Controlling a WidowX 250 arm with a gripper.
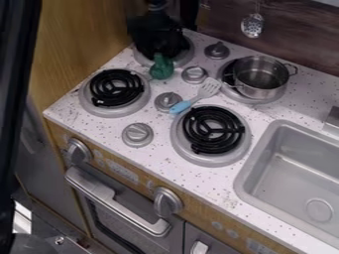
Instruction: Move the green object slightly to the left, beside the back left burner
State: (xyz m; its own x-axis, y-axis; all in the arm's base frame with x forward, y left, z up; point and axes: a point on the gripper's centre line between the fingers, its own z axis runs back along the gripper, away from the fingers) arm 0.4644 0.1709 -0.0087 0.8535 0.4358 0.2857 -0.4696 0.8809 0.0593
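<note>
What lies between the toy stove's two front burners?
In the camera view, a silver knob and the blue handle of a slotted spatula lie between the left front burner and the right front burner.

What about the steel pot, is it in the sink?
No, the steel pot sits on the rear right burner, outside the sink.

A shiny pot [257,92] sits on a round burner [273,97]. A blue-handled spatula [193,100] lies near it. A spoon with holes [252,26] hangs by the wall [298,42].
</note>
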